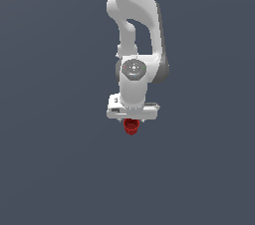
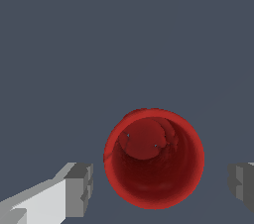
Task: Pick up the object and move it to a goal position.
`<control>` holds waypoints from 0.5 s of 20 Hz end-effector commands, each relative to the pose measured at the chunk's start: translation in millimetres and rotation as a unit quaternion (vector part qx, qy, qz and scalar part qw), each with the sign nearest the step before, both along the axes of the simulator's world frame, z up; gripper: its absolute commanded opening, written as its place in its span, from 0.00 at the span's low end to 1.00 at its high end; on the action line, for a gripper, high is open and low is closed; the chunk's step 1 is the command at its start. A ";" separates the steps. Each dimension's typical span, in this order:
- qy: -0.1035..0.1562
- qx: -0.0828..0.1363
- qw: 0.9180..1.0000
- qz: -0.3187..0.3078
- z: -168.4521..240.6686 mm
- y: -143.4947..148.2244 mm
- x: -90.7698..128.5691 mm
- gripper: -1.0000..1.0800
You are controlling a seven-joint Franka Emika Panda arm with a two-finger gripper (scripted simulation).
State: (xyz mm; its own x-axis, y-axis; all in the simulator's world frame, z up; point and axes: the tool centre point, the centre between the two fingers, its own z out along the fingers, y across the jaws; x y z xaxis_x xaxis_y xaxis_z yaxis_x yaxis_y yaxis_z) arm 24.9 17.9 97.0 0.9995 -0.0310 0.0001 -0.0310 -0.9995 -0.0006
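Observation:
The object is a small red cup (image 2: pixel 154 158) with its open mouth facing the wrist camera. It lies between my two grey fingertips, with a gap on each side. The left finger (image 2: pixel 79 188) is nearer to it than the right finger (image 2: pixel 241 186). My gripper (image 2: pixel 161 187) is open around the cup and does not touch it. In the exterior view the cup (image 1: pixel 131 127) shows just below the white gripper (image 1: pixel 132 120), which points straight down over it. The fingertips just show in that view.
The flat dark grey-blue floor (image 1: pixel 50 169) fills both views. The white arm (image 1: pixel 134 20) rises above the gripper toward the exterior view's top. No other object and no goal marker shows.

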 end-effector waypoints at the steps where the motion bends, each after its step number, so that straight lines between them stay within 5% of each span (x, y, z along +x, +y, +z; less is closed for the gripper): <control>1: 0.000 0.000 1.000 0.000 -5.0 0.0 -0.2 0.96; 10: 0.000 0.000 1.000 0.000 -46.2 0.2 -0.9 0.96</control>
